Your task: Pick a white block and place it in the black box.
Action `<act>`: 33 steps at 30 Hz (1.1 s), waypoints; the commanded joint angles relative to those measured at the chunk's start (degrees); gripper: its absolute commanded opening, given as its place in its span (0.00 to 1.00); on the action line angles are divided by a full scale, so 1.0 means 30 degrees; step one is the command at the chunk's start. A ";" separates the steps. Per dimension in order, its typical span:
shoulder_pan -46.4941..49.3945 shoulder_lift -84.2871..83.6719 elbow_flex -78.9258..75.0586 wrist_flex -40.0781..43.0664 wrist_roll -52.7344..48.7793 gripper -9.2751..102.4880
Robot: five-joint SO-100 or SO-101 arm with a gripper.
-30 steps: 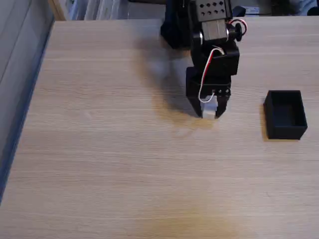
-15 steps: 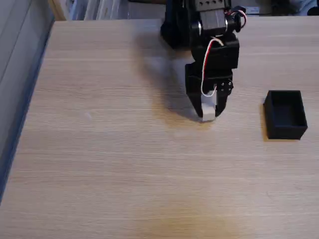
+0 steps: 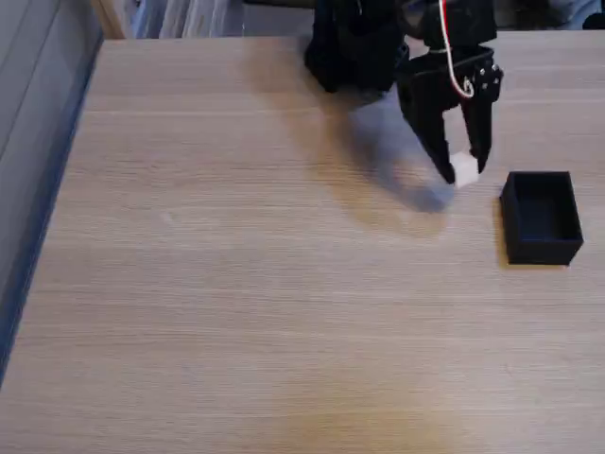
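Your white block sits pinched between the two black fingers of the end effector, held up off the desk. A soft grey shadow lies on the wood just below and to the left of it in the fixed view. The end effector is clamped on the block, fingers pointing down, with a red and white wire looping across the arm above it. The black box stands on the desk just to the right of the block and slightly nearer the camera, open side up; block and box are apart. The arm's dark base stands at the far edge of the pale wood desk.
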 commanded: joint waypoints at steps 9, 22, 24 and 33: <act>-0.3838 -0.1875 -0.3340 0.1143 0.0469 0.08; -0.4717 -0.7705 -0.8936 0.1553 0.2490 0.09; -0.4687 -0.8203 -0.9580 0.1699 0.2725 0.11; -0.4424 -0.9609 -1.1250 0.2402 0.3691 0.24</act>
